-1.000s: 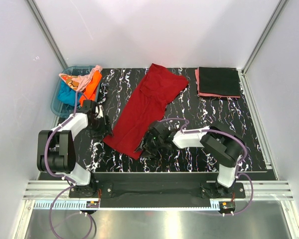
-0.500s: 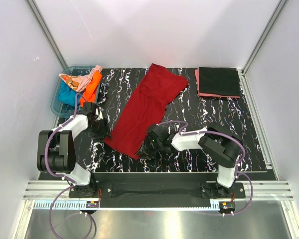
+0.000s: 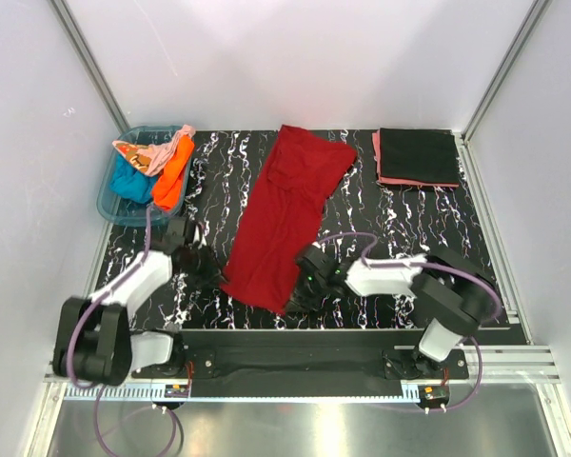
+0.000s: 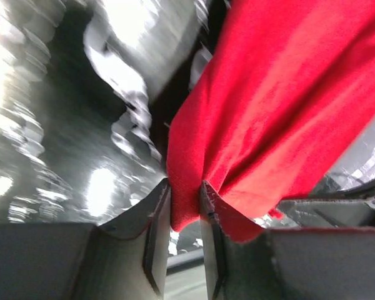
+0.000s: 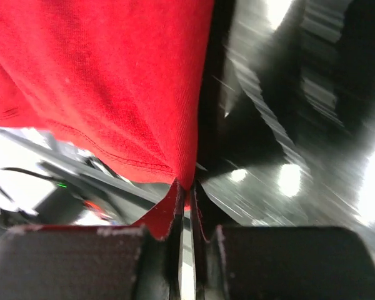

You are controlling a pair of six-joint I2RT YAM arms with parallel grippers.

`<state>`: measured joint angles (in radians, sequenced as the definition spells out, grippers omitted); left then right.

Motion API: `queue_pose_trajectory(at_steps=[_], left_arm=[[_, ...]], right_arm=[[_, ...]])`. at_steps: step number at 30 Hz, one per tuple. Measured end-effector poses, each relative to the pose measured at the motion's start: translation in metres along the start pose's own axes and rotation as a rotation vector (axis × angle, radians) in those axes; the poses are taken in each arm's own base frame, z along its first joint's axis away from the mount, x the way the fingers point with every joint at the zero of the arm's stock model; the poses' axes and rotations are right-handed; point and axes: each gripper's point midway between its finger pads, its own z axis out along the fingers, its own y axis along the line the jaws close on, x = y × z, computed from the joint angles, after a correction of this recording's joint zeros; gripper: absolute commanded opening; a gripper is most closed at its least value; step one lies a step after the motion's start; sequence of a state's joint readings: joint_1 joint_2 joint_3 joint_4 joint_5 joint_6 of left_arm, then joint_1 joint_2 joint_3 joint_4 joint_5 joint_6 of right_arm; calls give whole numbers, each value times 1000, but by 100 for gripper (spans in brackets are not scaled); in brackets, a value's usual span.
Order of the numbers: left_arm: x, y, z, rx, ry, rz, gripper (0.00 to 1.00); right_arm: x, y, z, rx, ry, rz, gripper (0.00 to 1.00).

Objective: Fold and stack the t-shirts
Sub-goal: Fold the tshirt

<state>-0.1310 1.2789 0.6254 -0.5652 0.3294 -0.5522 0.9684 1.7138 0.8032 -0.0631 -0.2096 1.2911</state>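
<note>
Two t-shirts are already folded and stacked at the far right of the table (image 3: 409, 228). In the top view the black t-shirt (image 3: 417, 152) is seen lying on the salmon pink t-shirt (image 3: 381, 179), of which only the edges show. The dark red t-shirt (image 3: 290, 205) is laid as a long strip in the middle of the table, a little slanted. The left gripper (image 3: 207, 270) is placed at its near left corner and the right gripper (image 3: 303, 290) at its near right corner. In the blue tub (image 3: 105, 202) at the far left, the teal t-shirt (image 3: 128, 183), the orange t-shirt (image 3: 173, 171) and the pale peach t-shirt (image 3: 150, 152) are heaped unfolded.

In the left wrist view, a corner of the dark red cloth (image 4: 287, 94) is seen pinched between the fingers (image 4: 155, 237), so the left gripper (image 4: 184, 219) is closed on it.

In the right wrist view, the hem of the same t-shirt (image 5: 100, 75) is clamped by the right gripper (image 5: 186, 206), whose jaws almost meet.

About a third of the task may be judged as done. The dark red t-shirt is only partly folded and must be folded shorter and stacked. The three t-shirts in the tub are not yet begun.
</note>
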Motion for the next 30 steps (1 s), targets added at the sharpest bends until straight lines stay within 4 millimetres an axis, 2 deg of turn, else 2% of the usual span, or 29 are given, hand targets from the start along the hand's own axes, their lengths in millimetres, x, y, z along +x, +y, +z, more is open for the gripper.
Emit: queue_pose_trajectory(at_steps=[6, 10, 14, 16, 17, 18, 20, 22, 23, 24, 30], left_arm=[[49, -18, -6, 90, 3, 0, 28], [87, -24, -1, 133, 57, 13, 30], [116, -28, 5, 135, 125, 39, 34], [125, -34, 5, 146, 144, 58, 43], [129, -36, 6, 149, 151, 65, 55], [130, -37, 7, 148, 153, 66, 57], [134, -38, 8, 141, 164, 64, 65], [135, -43, 7, 148, 166, 71, 68], [135, -45, 7, 148, 163, 81, 69], [135, -45, 6, 142, 160, 91, 70], [128, -51, -7, 177, 94, 176, 70]], right_arm=[[14, -48, -45, 69, -15, -90, 7], [27, -87, -67, 89, -10, -102, 8], [36, -115, -85, 107, -12, -98, 10], [37, -122, -92, 101, -25, -100, 11], [37, -125, -94, 96, -30, -101, 13], [38, -128, -95, 94, -34, -102, 28], [39, -134, -97, 100, -35, -96, 38], [40, -140, -98, 120, -32, -98, 69], [39, -141, -99, 125, -41, -100, 90], [37, -141, -100, 127, -54, -101, 99], [34, -140, -109, 126, -79, -131, 100]])
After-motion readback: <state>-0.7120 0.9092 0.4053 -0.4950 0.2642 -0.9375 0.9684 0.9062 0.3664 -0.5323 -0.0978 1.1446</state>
